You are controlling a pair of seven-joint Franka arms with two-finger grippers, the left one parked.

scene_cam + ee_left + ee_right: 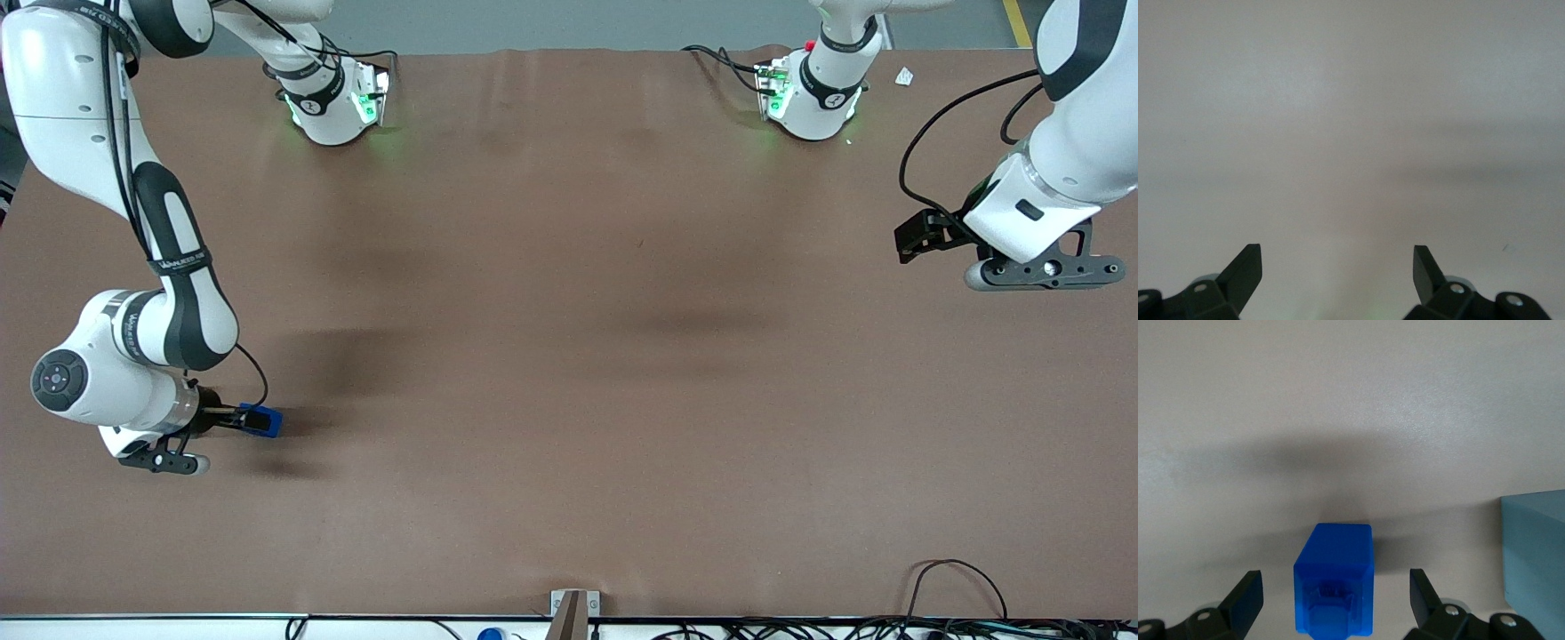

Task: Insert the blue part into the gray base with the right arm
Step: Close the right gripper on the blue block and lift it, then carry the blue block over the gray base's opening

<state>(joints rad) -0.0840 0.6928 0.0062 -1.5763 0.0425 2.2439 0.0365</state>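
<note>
Blue block (1334,583) sits on the brown worktop (569,356) between the wide-open pincer (1336,600) fingers; centre it, close squarely before lifting toward the gray cube (1535,553) just beside it

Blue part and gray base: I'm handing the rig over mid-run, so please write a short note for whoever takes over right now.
Gripper: open, low over the table at the working arm's end, fingers either side of the blue part, not touching it.
Blue part: resting on the table, not grasped.
Gray base: only an edge shows in the right wrist view, beside the blue part; hidden in the front view.
Done: approach.
Left: close, lift, insert into the base.
</note>
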